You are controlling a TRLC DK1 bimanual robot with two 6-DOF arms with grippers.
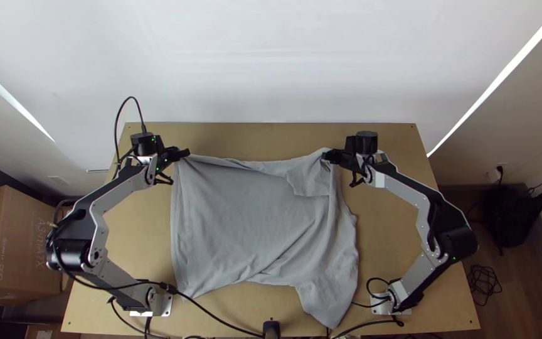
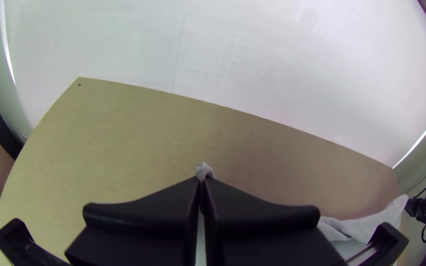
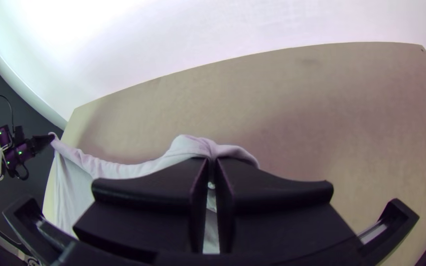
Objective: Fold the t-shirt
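A grey t-shirt (image 1: 252,220) hangs and lies between the two arms, its far edge stretched between the grippers, its near part on the table with a corner trailing toward the near edge. My left gripper (image 1: 186,152) is shut on its far left corner; in the left wrist view a small tuft of t-shirt (image 2: 204,170) pokes out between the tips of the left gripper (image 2: 201,180). At the far right corner, my right gripper (image 1: 326,156) is shut on the cloth, with a small flap hanging beside it. Bunched t-shirt (image 3: 188,145) shows around the tips of the right gripper (image 3: 212,160).
The wooden table (image 1: 396,213) has bare strips along its far side and both sides. Black cables (image 1: 221,320) run across its near edge. Cardboard boxes (image 1: 20,245) stand on the left, and a white wall (image 1: 271,63) rises behind the table.
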